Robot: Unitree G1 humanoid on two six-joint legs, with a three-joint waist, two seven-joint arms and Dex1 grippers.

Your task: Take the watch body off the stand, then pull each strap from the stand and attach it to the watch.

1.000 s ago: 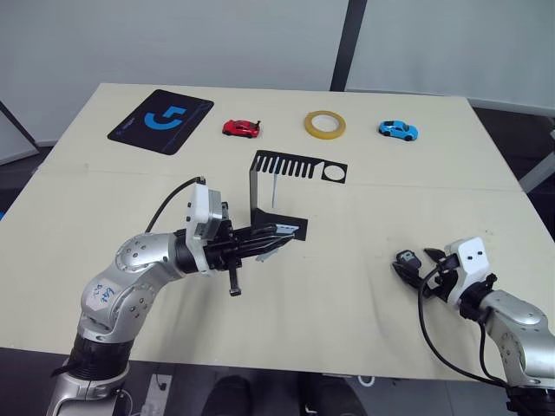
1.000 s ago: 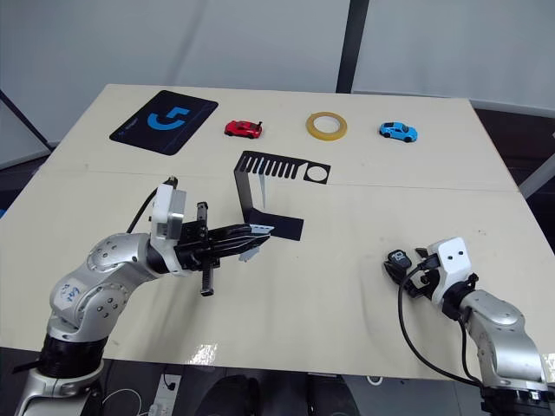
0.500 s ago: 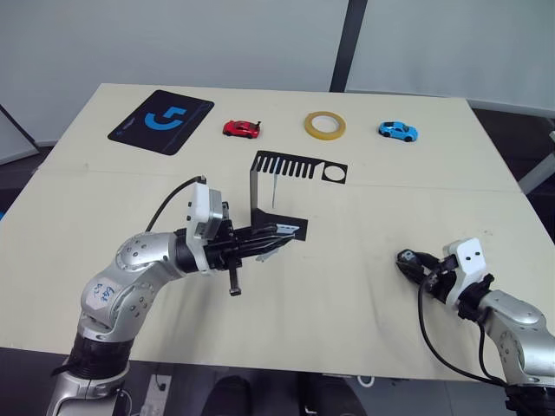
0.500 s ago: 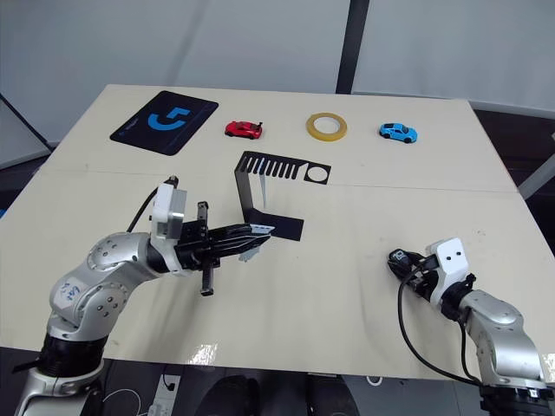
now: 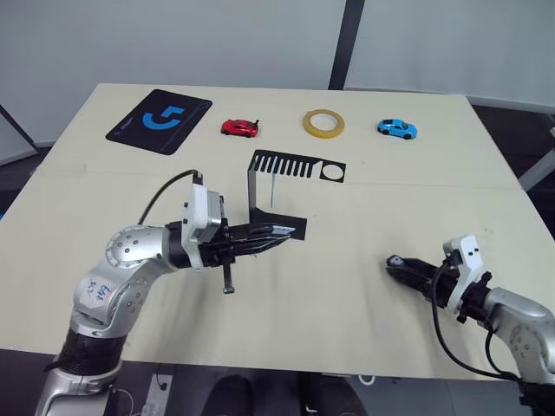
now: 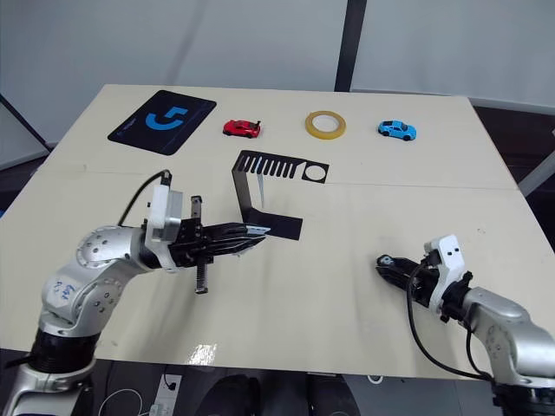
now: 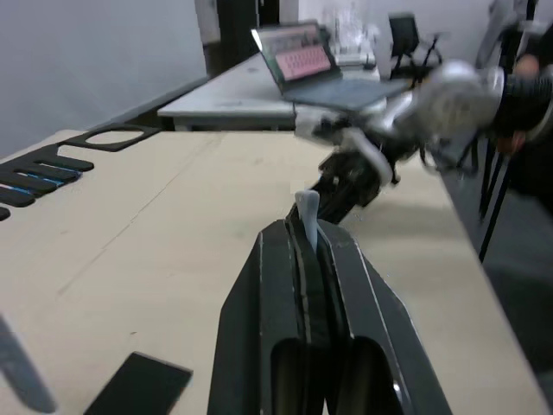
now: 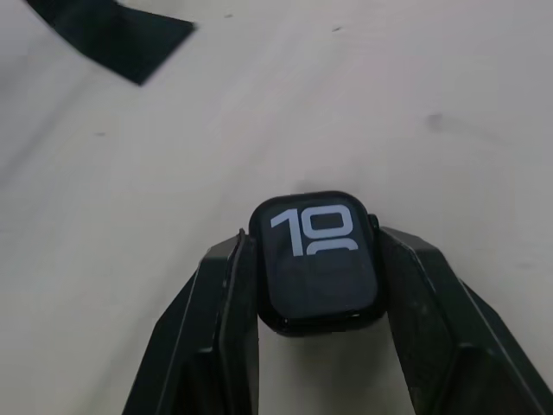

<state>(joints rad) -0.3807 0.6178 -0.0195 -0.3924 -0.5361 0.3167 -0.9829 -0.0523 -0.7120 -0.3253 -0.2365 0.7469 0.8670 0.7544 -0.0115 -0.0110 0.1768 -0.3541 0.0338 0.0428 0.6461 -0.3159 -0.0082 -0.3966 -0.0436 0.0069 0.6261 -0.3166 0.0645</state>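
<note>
Nearest, the right hand (image 8: 315, 346) pinches the watch body (image 8: 317, 257) by its two sides, face up, low over the pale surface (image 5: 347, 286) on the right and well apart from the stand (image 5: 276, 195). So the first step looks done: the body is off the stand.

Further in, the left hand (image 7: 304, 259) is pressed together on a pale strap (image 7: 307, 218), whose tip pokes out between the fingers; it is held high above the table. One strap therefore seems pulled free but not yet joined to the body, since the two hands are well apart.

On the stand another strap (image 5: 272, 189) hangs from the slotted top plate, untouched. Both attachments remain.
</note>
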